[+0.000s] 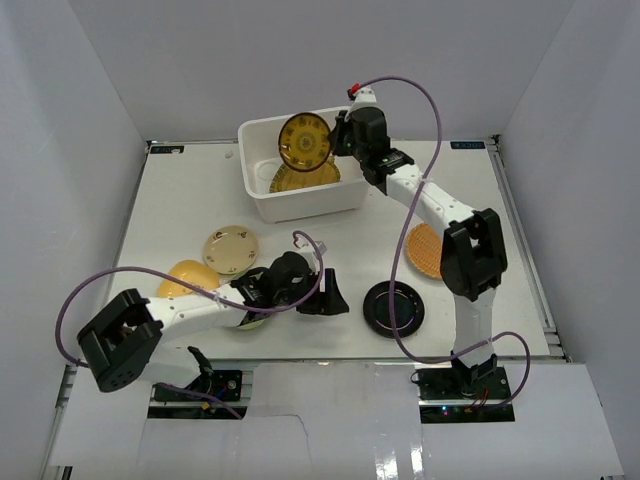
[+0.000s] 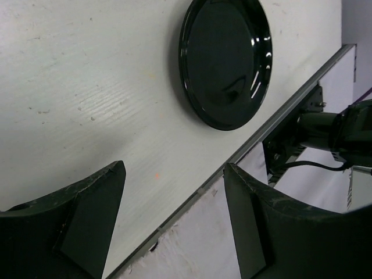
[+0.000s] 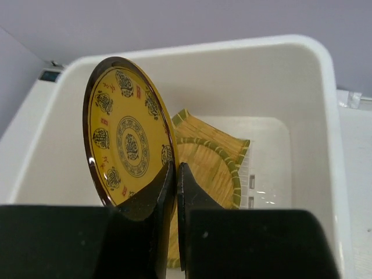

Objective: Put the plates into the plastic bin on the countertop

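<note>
My right gripper [image 1: 335, 135] is shut on the rim of the gold patterned plate [image 1: 305, 141], holding it on edge above the white plastic bin [image 1: 262, 204]. In the right wrist view the plate [image 3: 125, 139] stands upright over a woven bamboo tray [image 3: 212, 163] that lies in the bin [image 3: 322, 110]. My left gripper [image 1: 327, 299] is open and empty, low over the countertop [image 1: 340, 240], just left of the glossy black plate [image 1: 393, 307]. The black plate [image 2: 226, 61] also shows ahead of the jaws in the left wrist view. A beige plate [image 1: 231, 249], an orange plate [image 1: 186, 279] and an orange woven round plate [image 1: 425, 249] lie on the countertop.
The left arm lies across the near left of the countertop and covers part of a pale plate [image 1: 250, 318]. The right arm reaches from the near right to the bin at the back. The countertop's front edge [image 2: 244, 148] runs close under the left gripper.
</note>
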